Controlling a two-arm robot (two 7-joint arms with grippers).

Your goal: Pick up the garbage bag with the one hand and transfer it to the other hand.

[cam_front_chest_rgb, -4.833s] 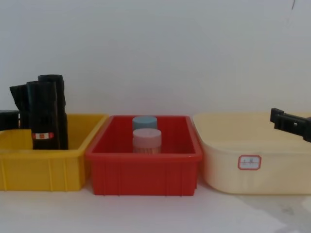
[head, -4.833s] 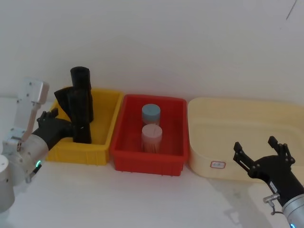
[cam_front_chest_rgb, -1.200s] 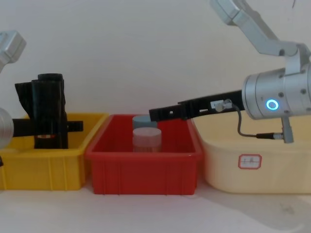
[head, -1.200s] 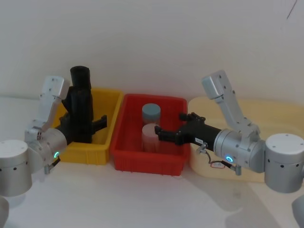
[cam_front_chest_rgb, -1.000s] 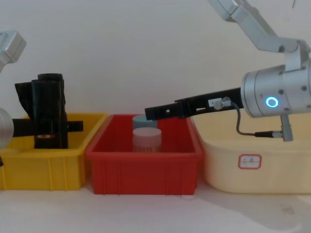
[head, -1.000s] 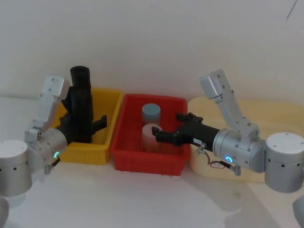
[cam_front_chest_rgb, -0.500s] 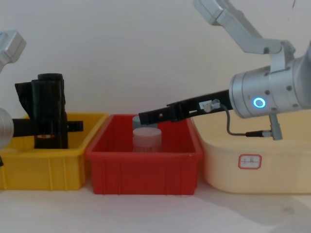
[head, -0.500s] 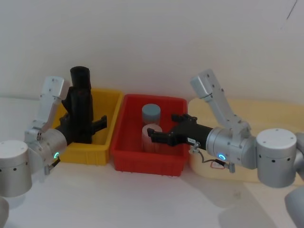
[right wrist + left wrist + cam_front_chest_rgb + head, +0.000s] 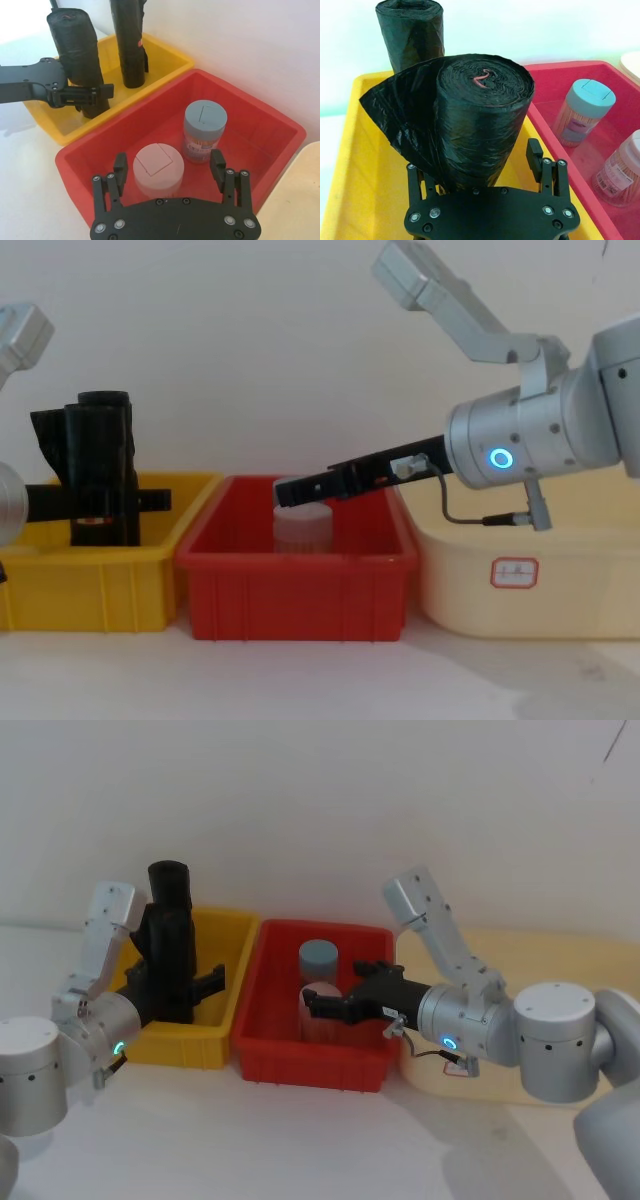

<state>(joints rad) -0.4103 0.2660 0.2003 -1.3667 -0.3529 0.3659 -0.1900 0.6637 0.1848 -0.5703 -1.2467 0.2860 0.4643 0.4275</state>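
The left gripper (image 9: 475, 157) has its jaws spread to either side of the garbage bag (image 9: 480, 115), low on the roll. A strip of yellow floor shows between one finger and the plastic, so I judge the bag straddled, not yet clamped. That low, level approach suits a tall upright cylinder: the fingers can meet the firm wound body below the loose flap that hangs off one side. The roll is thick, glossy, crinkled black film wound in tight layers around a reddish core, and it stands in the yellow bin (image 9: 355, 100). A slimmer black roll (image 9: 410, 30) stands just behind it.

The right gripper (image 9: 169, 167) is wide open and holds nothing. It hangs over the red bin (image 9: 280, 130), above a pale-lidded jar (image 9: 156, 167) and a blue-grey-lidded jar (image 9: 205, 120), and it is lowering toward the pale-lidded one, probably to grasp it. Both jars are clear, smooth plastic cylinders. The bins are rigid moulded plastic, and a rounded cream tub (image 9: 470, 580) stands beside the red one.
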